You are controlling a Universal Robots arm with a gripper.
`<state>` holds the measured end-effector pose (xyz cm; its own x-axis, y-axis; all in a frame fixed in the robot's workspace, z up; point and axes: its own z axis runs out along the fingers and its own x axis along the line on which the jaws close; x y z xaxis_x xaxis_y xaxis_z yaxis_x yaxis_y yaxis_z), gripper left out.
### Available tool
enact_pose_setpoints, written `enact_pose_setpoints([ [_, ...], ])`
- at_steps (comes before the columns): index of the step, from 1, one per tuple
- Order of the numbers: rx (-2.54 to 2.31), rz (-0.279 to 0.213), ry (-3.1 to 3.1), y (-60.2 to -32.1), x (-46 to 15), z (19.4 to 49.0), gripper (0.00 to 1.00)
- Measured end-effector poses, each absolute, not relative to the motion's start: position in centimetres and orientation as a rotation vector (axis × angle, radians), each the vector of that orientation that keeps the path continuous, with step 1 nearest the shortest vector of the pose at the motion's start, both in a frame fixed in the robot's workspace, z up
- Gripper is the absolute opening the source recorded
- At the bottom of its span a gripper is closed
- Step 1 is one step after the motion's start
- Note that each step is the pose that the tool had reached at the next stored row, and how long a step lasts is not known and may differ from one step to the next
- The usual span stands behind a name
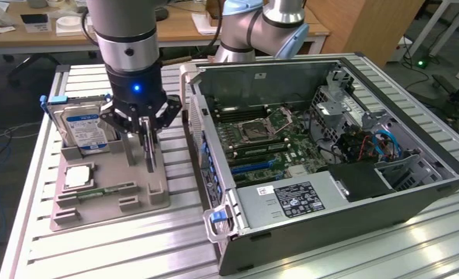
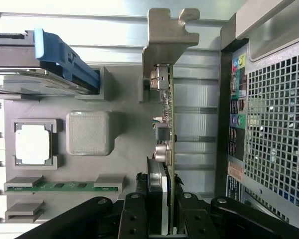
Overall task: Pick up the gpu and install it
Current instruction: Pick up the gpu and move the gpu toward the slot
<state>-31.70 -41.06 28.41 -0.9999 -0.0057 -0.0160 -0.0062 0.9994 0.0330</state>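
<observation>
Slatted aluminium table (image 1: 136,244), grey tray (image 1: 109,171), gripper (image 1: 145,132) clamping gpu (image 1: 149,158) (upright), desk (image 1: 178,29) behind

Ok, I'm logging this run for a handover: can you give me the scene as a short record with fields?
end effector: shut on the gpu, above the parts tray
gpu: upright on edge, beside the computer case, not installed
hard drive: standing in the tray, on the exterior view's left of the gpu
computer case: side open, motherboard exposed

Dark gpu (image 1: 149,157) (silver bracket (image 2: 164,40)), blue-labelled hard drive (image 1: 85,131), grey holder (image 1: 113,177).
</observation>
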Motion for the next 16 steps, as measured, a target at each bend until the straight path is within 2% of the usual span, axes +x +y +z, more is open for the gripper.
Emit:
enact_pose_setpoints([
  [4, -0.01, 0.05, 3.125, -41.06, -31.7, 28.62, 0.28],
  [9, -0.01, 0.015, 3.123, -41.06, -31.7, 28.74, 0.28],
  [16, -0.01, 0.013, 3.123, -41.06, -31.71, 29.29, 0.28],
])
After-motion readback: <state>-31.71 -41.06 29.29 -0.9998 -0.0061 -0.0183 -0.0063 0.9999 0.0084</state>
